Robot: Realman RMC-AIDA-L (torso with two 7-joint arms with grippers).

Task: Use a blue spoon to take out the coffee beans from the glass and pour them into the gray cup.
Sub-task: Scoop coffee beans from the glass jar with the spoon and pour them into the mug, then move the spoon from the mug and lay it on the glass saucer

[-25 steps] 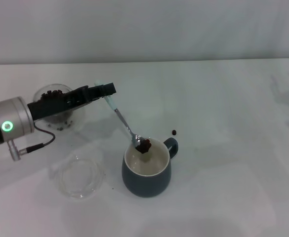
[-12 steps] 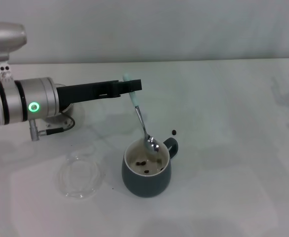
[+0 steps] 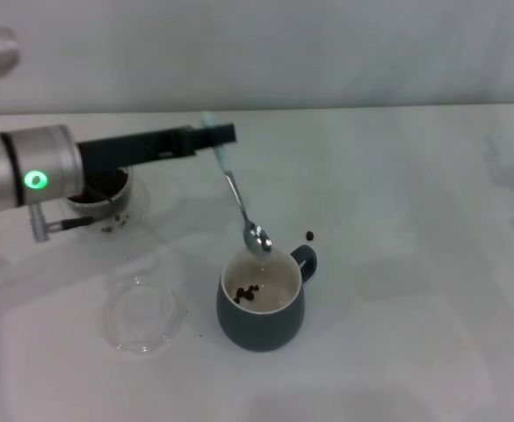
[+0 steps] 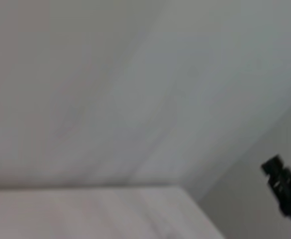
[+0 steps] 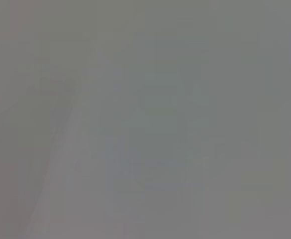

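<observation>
Fingers [image 3: 206, 136] of left gripper [image 3: 214, 134] clenched on pale handle of blue spoon [image 3: 237, 195] in head view. Long axis of spoon slanted down and away from that grip toward robot's right, silver bowl hanging just above far rim of gray cup [image 3: 261, 308], apparently emptied. A few coffee beans [image 3: 246, 292] on cup's cream floor; one stray bean [image 3: 310, 236] on table [image 3: 415, 264] just beyond cup's handle. Glass [image 3: 103, 193] behind left forearm, near robot's left, partly hidden, dark beans inside. Shallow clear dish [image 3: 142, 315] left of cup, apart from it. Probably due next: swing back leftward to lay spoon down, a short reach for this arm.

Left wrist view: only pale wall and table edge, plus a dark piece of hardware [image 4: 284, 189] at one side; no spoon, cup or glass.

Right wrist view: blank grey, nothing distinguishable; right gripper nowhere visible, so cannot tell its condition.
</observation>
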